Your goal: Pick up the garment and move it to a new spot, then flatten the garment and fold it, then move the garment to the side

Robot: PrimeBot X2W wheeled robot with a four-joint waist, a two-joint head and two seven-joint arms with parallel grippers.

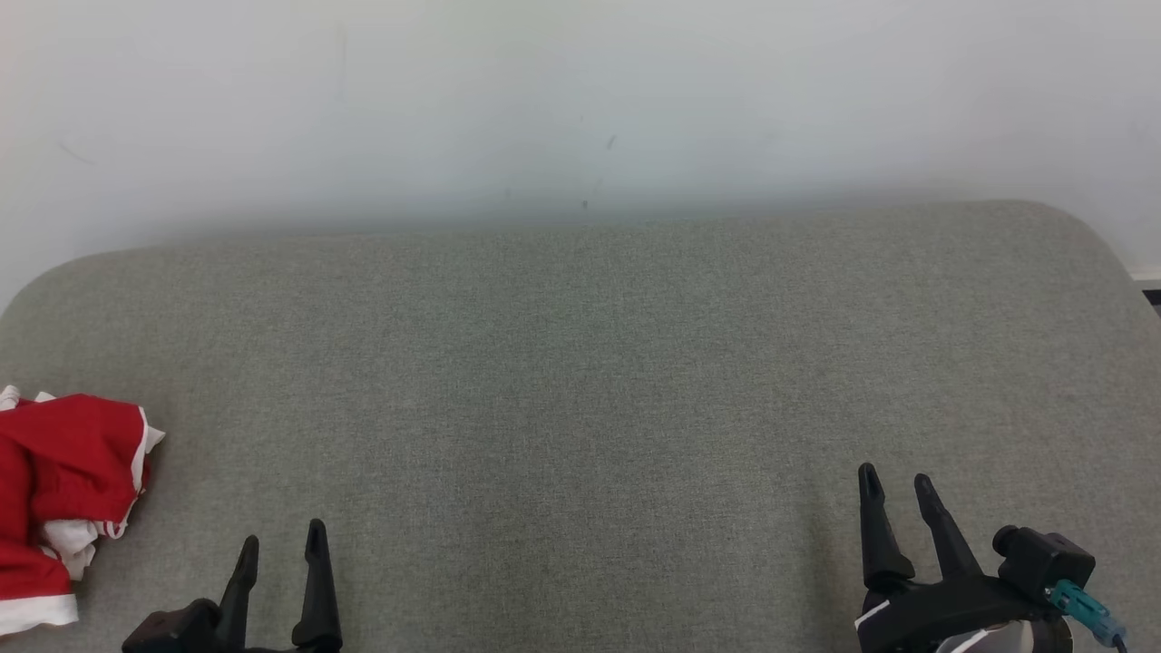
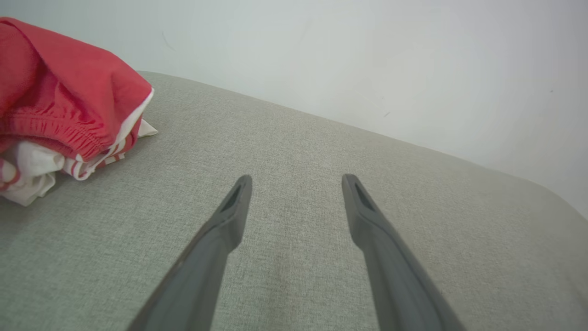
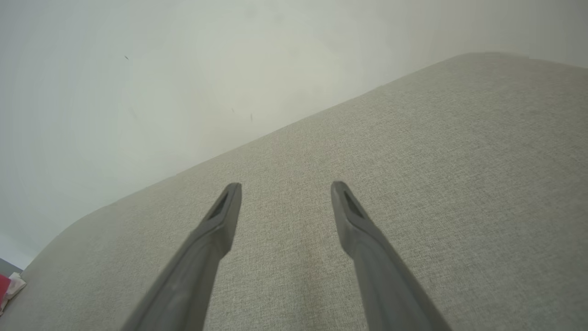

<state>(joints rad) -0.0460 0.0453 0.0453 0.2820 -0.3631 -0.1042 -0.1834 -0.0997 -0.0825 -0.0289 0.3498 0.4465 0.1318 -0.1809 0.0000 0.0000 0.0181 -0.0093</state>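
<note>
Garment of crumpled red-and-white fabric (image 1: 63, 453) was seen left of the nearer left gripper (image 1: 282, 535), spread like the right gripper (image 1: 896, 476).

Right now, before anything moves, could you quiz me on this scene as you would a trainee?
1. True or false: the left claw holds the garment.
2. The garment lies on the cushion's: A) left side B) middle C) right side.
3. Fill in: the right claw is ___ (open or shut).
Key: 1 false; 2 A; 3 open.
</note>
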